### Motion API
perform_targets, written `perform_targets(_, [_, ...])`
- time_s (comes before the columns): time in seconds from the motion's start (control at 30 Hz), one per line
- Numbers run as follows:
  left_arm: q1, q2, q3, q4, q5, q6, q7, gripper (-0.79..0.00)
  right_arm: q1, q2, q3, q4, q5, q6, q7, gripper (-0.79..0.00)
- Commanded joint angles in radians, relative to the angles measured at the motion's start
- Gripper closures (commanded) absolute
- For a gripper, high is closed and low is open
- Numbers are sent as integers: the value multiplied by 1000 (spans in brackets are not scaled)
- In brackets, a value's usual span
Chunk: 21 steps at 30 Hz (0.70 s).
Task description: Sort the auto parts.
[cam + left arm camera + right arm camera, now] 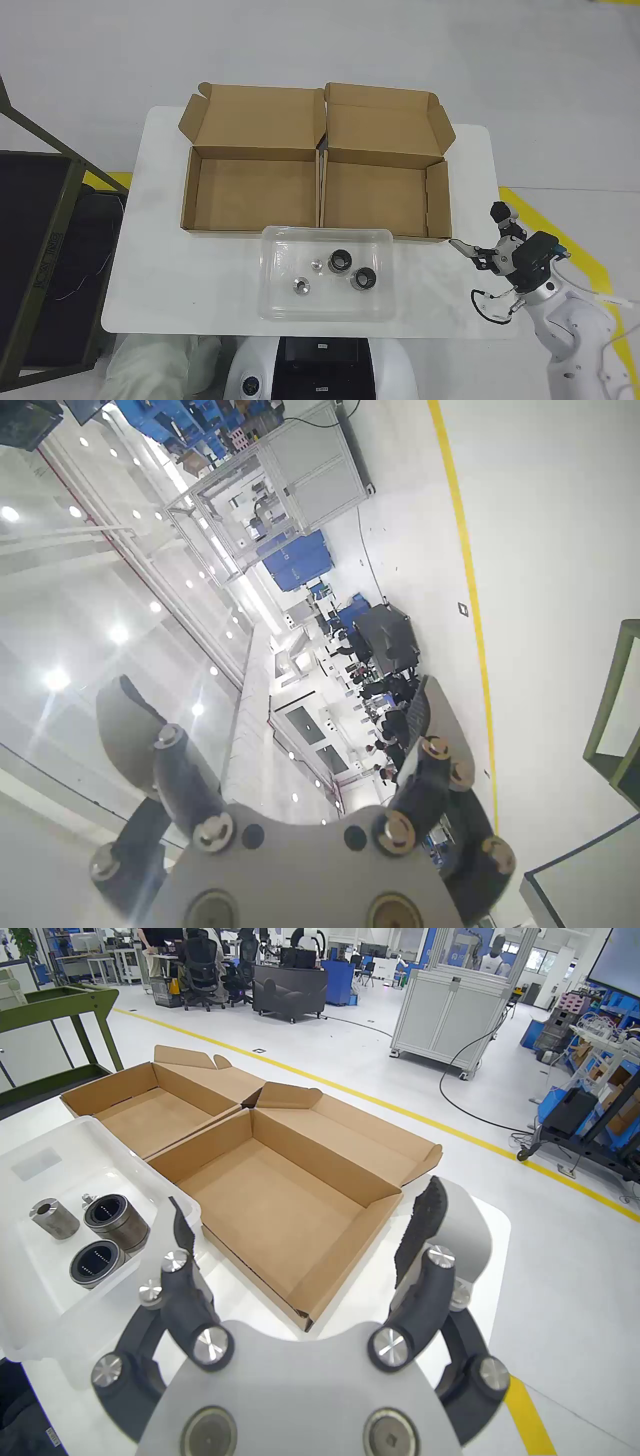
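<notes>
A clear plastic tray (275, 305) sits at the table's front middle. It holds two black ring bearings (342, 261) (365, 280) and two small silver parts (300, 286) (313, 265). In the right wrist view the bearings (117, 1223) (97, 1263) lie beside a silver cylinder (52, 1218). Behind the tray stand two empty open cardboard boxes, left (250, 195) and right (380, 200). My right gripper (470, 272) (305, 1200) hangs open and empty over the table's right edge, to the right of the tray. My left gripper (275, 690) is open and empty, pointing away at the room.
The white table (160, 200) ends just right of my right gripper. A green cart (40, 260) stands close to the table's left side. Both boxes have raised back flaps (385, 115). Bare tabletop lies to the left of the tray.
</notes>
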Motion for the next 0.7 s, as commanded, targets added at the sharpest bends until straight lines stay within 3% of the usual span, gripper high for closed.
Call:
perform_targets(0.0, [0,0,0,0,0,0,0,-785,0,0,0,0,0,0,0,-784])
perform_targets(0.67, [0,0,0,0,0,0,0,-785,1,0,-6,3,3,9,16,-785])
